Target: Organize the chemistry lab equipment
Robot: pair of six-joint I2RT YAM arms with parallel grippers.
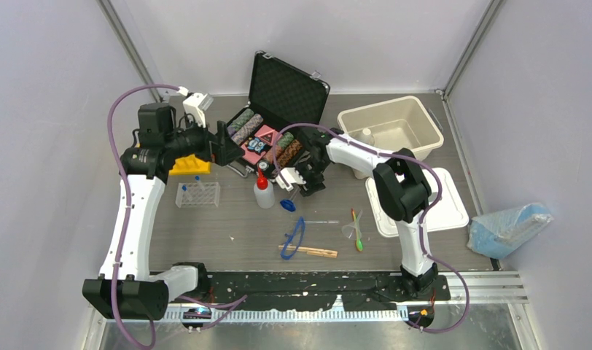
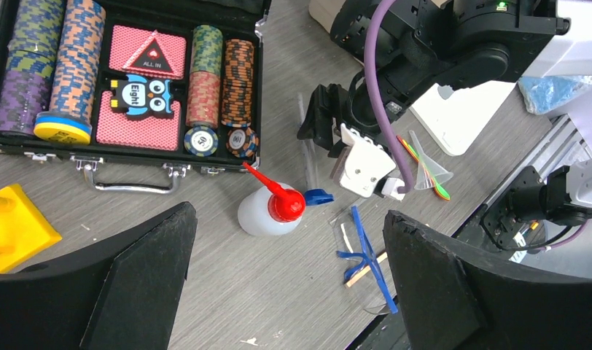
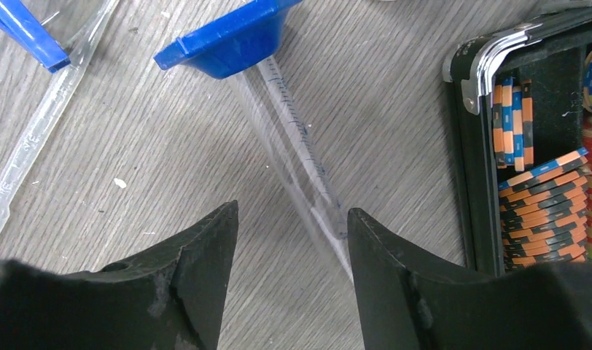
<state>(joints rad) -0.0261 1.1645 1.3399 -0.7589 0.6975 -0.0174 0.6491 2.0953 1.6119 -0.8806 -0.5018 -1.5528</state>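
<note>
A clear graduated cylinder (image 3: 293,138) with a blue foot (image 3: 227,40) lies flat on the table beside the poker chip case. My right gripper (image 3: 291,211) is open and low over it, with the tube's far end between its fingers, close to the right finger. In the top view this gripper (image 1: 308,182) sits just above the blue foot (image 1: 287,205). My left gripper (image 2: 289,219) hangs wide open and empty above the red-capped squeeze bottle (image 2: 260,215). Blue goggles (image 1: 295,237), a wooden clamp (image 1: 308,251), a funnel (image 1: 349,231) and a green spatula (image 1: 359,240) lie near the front.
The open black case of poker chips (image 1: 271,135) stands at the back centre. A beige bin (image 1: 391,124) and a white lid (image 1: 439,204) are on the right, with a blue bag (image 1: 508,226) beyond. The yellow tube rack (image 1: 189,165) and clear tube rack (image 1: 198,194) are at the left.
</note>
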